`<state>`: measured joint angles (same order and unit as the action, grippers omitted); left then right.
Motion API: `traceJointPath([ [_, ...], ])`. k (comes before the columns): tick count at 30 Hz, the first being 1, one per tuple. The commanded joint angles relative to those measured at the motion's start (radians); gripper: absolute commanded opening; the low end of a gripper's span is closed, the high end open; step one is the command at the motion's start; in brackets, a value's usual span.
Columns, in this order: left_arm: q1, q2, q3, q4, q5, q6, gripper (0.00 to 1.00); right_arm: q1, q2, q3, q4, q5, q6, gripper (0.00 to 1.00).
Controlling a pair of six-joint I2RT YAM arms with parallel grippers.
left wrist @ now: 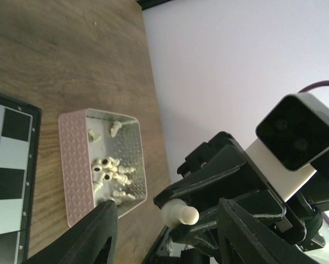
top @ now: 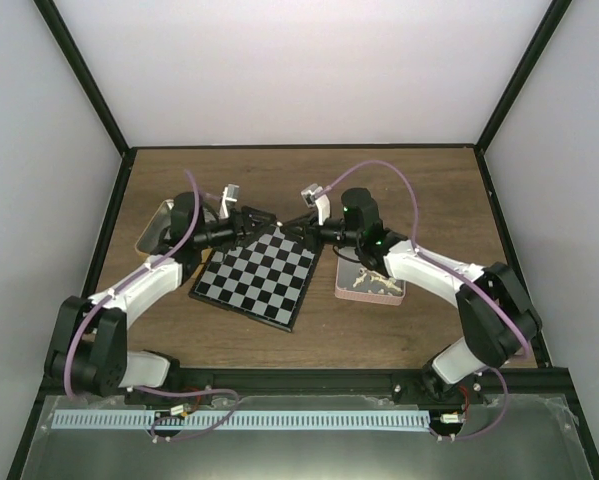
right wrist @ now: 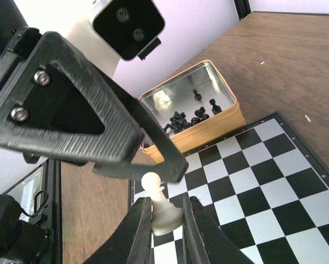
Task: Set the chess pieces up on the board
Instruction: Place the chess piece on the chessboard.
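The left arm (top: 139,282) and right arm (top: 429,268) are white links on black joints, trailing purple cables (top: 379,163), with ribbed black fingers (right wrist: 87,104), silver screws (right wrist: 42,78) and white-cased cameras (right wrist: 128,25).

The black-and-grey chequered board (top: 254,275) lies flat, turned diagonally, with 1 cream-white pawn (right wrist: 161,207) held above its far corner.

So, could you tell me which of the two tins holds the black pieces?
The yellow-walled tin left of the board; the pink tin on the right holds cream-white ones.
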<state>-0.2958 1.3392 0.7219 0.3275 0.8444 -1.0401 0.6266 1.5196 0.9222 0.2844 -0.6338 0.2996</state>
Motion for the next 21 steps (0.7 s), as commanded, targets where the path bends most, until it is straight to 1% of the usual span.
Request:
traceJointPath([
  [1, -0.036, 0.043, 0.061, -0.015, 0.058, 0.017, 0.49, 0.008, 0.016, 0.047, 0.015, 0.026, -0.022, 0.13],
  [4, -0.049, 0.061, 0.073, -0.023, 0.055, 0.034, 0.45, 0.008, 0.022, 0.049, 0.018, 0.02, -0.022, 0.13],
  [7, -0.049, 0.077, 0.078, -0.015, 0.054, 0.031, 0.38, 0.009, 0.026, 0.049, 0.012, 0.022, -0.026, 0.13],
  [17, -0.048, 0.106, 0.086, -0.022, 0.042, 0.044, 0.05, 0.008, 0.058, 0.072, -0.015, 0.028, -0.041, 0.13],
  [19, -0.049, 0.103, 0.089, -0.035, 0.04, 0.052, 0.04, 0.008, 0.063, 0.078, -0.019, 0.034, -0.033, 0.14],
  [20, -0.048, 0.102, 0.09, -0.054, 0.033, 0.063, 0.04, 0.008, 0.063, 0.081, -0.024, 0.042, -0.026, 0.2],
  [21, -0.048, 0.098, 0.098, -0.091, 0.02, 0.098, 0.04, 0.008, 0.065, 0.085, -0.035, 0.05, -0.017, 0.32],
])
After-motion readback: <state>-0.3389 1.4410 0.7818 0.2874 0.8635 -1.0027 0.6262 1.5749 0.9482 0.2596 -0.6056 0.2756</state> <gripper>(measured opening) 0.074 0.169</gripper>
